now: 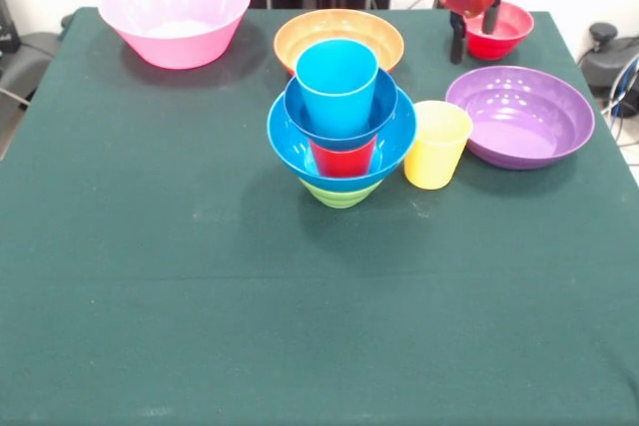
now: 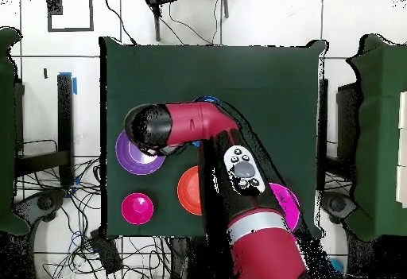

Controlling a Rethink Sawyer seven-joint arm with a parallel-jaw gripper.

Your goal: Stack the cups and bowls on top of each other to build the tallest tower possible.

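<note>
The tower (image 1: 340, 127) stands mid-table: a green bowl (image 1: 340, 193) at the bottom, then the large blue bowl (image 1: 384, 152), the red cup (image 1: 342, 158), the small blue bowl (image 1: 300, 107) and the sky-blue cup (image 1: 336, 82) on top. The yellow cup (image 1: 436, 144) stands right beside it. My gripper (image 1: 473, 45) hangs at the far right with its fingers apart and empty. It overlaps the left rim of the small red bowl (image 1: 509, 29); I cannot tell whether it touches. In the overhead view my arm (image 2: 183, 125) hides most of the tower.
The purple bowl (image 1: 519, 115) lies right of the yellow cup. The orange bowl (image 1: 339, 35) sits behind the tower, and the pink bowl (image 1: 180, 17) at the far left. The overhead view shows the purple bowl (image 2: 129, 156), the red bowl (image 2: 137, 208) and the orange bowl (image 2: 187, 190).
</note>
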